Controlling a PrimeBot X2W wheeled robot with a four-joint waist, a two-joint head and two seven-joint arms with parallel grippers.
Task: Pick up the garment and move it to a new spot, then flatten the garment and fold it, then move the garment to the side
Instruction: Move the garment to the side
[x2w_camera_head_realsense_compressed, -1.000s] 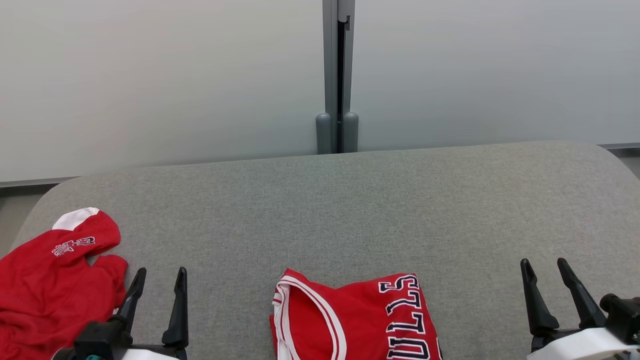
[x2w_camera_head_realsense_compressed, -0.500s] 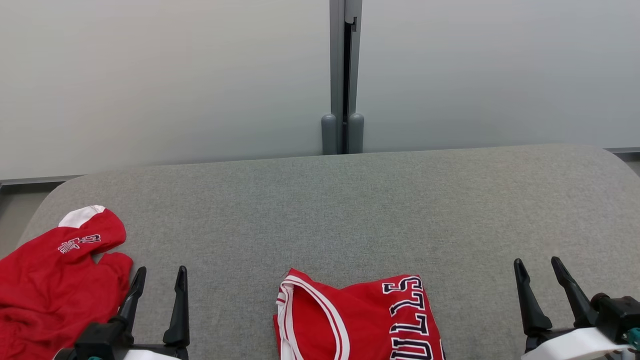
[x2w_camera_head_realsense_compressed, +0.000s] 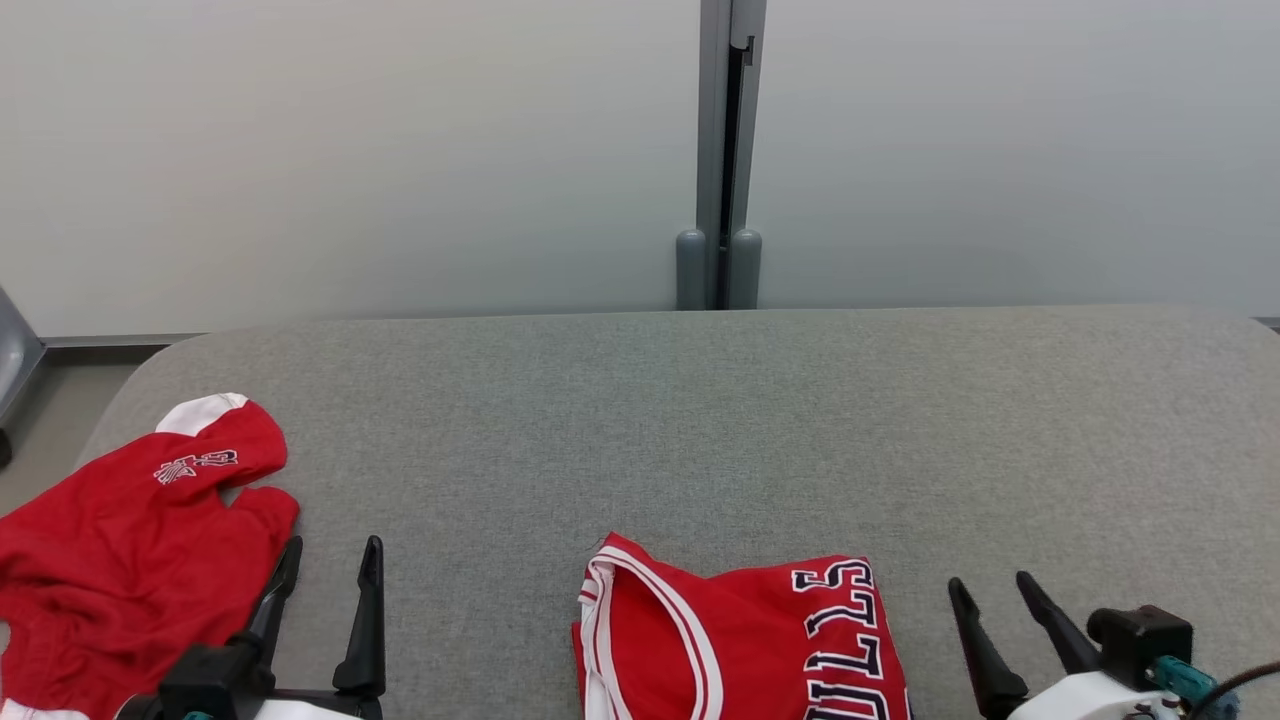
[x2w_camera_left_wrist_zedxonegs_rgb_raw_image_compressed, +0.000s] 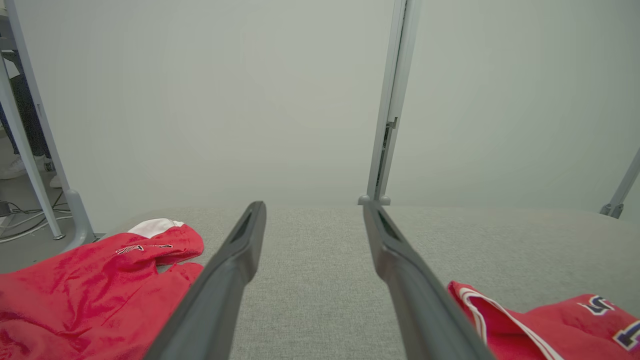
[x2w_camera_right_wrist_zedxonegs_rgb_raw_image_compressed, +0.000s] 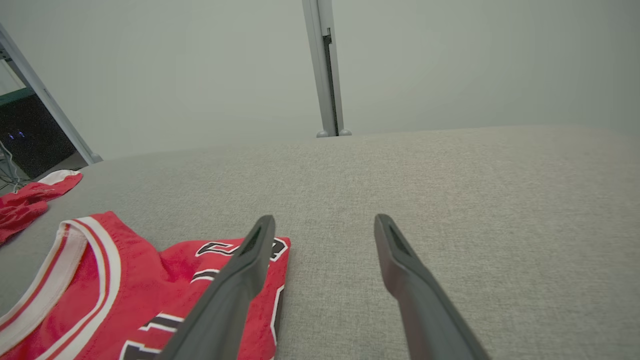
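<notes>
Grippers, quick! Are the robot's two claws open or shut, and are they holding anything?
Left gripper: open, holding nothing.
Right gripper: open, holding nothing.
</notes>
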